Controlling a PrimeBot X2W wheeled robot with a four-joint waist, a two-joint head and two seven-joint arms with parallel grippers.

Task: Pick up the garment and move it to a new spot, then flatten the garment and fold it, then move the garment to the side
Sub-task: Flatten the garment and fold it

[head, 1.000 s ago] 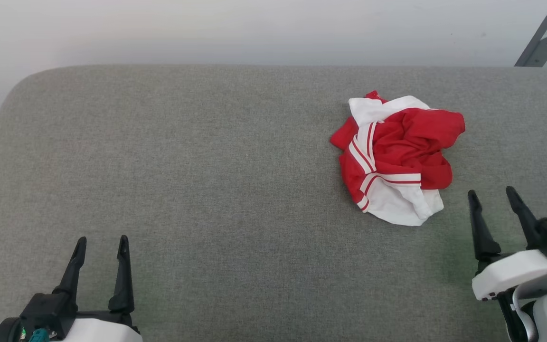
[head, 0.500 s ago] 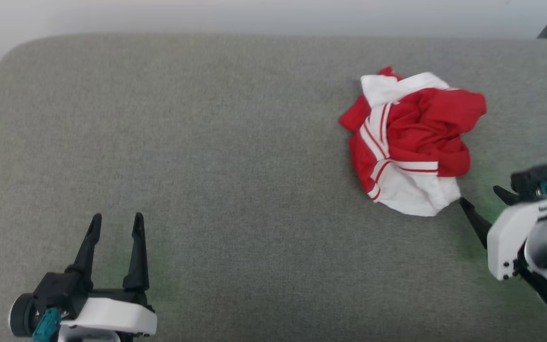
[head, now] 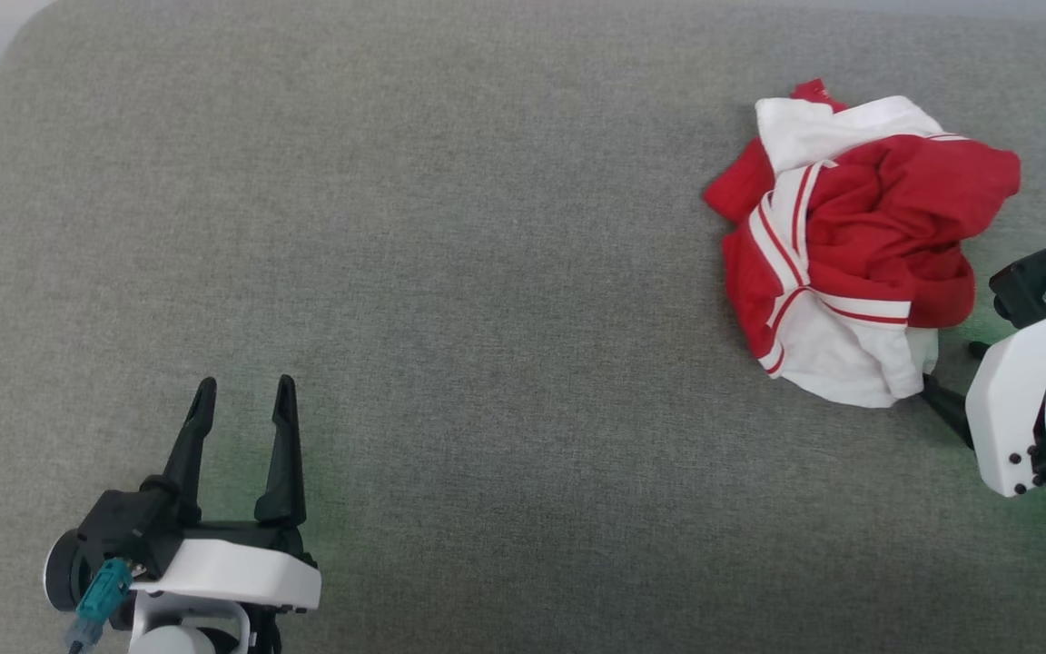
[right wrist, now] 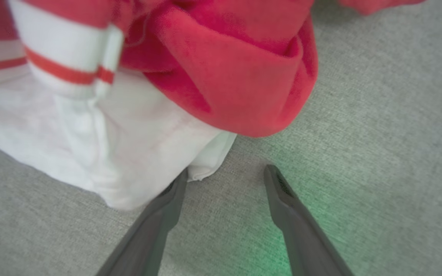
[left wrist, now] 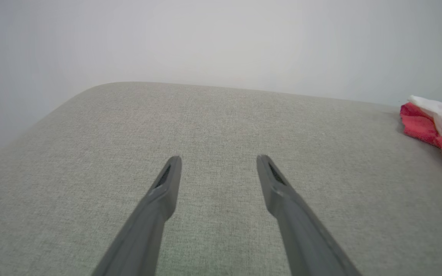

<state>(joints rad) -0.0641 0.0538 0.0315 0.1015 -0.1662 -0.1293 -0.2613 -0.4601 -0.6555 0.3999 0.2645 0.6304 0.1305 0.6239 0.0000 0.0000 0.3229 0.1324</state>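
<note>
Grey padded surface (head: 487, 272), woven cloth cover, rounded corner at the far left, pale wall (left wrist: 205, 38) behind it. The garment (head: 859, 245) lies in a crumpled heap on the right-hand part of this surface, toward the far side, not spread at all. Red folds bunch on top and to the right; one white panel pokes out at the far edge, a larger white panel sags at the near edge, and white-and-red stripe trim curves down the heap's left side. The right gripper (right wrist: 225, 172) sits low at the garment's near right corner, fingers spread apart with nothing clamped between them, mostly bare grey cloth in the gap. Its left finger (right wrist: 175, 191) meets the edge of the white fold; whether it touches or slips just under is hard to tell. Its other finger lies clear of the fabric, just beside the drooping red fold. A faint green glow (right wrist: 320, 214) tints the surface by that finger. The left gripper (head: 245, 381) is over the near left of the surface, fingers wide and holding nothing, pointing away toward the wall, well apart from the garment.
</note>
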